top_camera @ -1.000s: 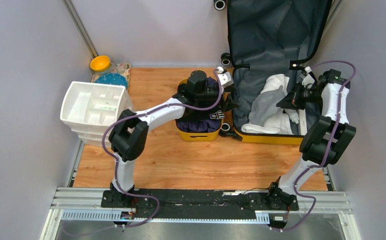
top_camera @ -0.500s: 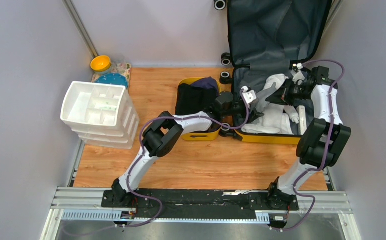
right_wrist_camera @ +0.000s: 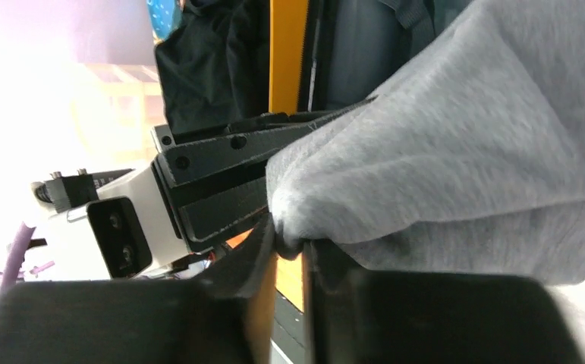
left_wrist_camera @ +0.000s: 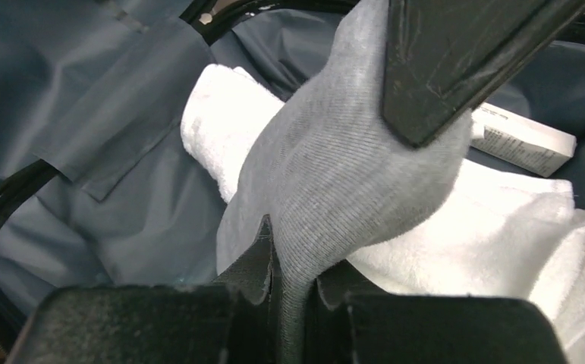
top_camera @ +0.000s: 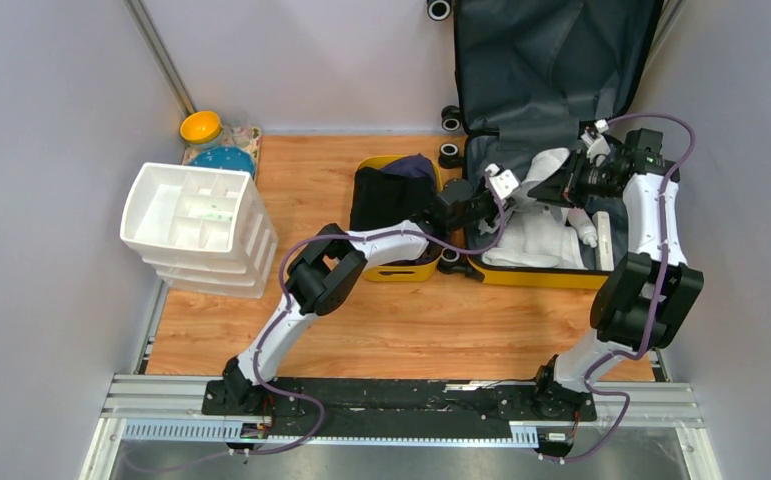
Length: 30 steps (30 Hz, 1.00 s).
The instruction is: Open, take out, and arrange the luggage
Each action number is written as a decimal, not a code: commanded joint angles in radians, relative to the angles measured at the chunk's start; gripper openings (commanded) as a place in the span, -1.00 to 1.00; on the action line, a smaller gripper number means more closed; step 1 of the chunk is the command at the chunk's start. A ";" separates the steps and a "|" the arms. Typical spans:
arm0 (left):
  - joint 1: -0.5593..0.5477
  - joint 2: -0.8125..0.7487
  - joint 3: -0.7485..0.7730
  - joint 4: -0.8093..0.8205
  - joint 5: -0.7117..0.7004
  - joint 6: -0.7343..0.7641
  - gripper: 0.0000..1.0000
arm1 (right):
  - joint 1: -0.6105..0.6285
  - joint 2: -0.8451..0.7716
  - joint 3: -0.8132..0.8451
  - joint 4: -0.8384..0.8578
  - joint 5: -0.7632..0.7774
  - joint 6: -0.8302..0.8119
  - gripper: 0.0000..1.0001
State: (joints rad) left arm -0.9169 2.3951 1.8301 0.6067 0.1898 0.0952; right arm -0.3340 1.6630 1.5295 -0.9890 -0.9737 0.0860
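While the luggage [top_camera: 546, 277] lies open at far right on the table [top_camera: 361, 320], left gripper [left_wrist_camera: 293, 280] clamps its limp grey garment [left_wrist_camera: 334, 174] and right gripper is letting it go; the stiff shell probably handles best by its rim.

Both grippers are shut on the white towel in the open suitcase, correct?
No. Only the left gripper is shut on the grey cloth over the white towel in the suitcase; the left wrist view shows it, and the right gripper is opening.

no legible text anywhere, small print on the white box [left_wrist_camera: 523, 139] too blurred to read
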 commanded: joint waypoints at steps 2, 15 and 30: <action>0.024 -0.213 0.034 -0.172 0.031 -0.058 -1.00 | 0.006 -0.062 0.157 -0.002 -0.108 0.047 -0.04; 0.162 -0.556 -0.090 -0.699 0.120 -0.592 -1.00 | -0.020 -0.039 0.279 0.173 -0.074 0.147 0.62; 0.464 -0.653 -0.566 -0.751 0.122 -0.646 -0.94 | -0.020 -0.034 0.210 0.113 0.007 0.069 0.62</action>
State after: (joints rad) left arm -0.4572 1.7321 1.2030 -0.1028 0.2859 -0.6010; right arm -0.3504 1.6363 1.7302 -0.8562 -1.0084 0.2035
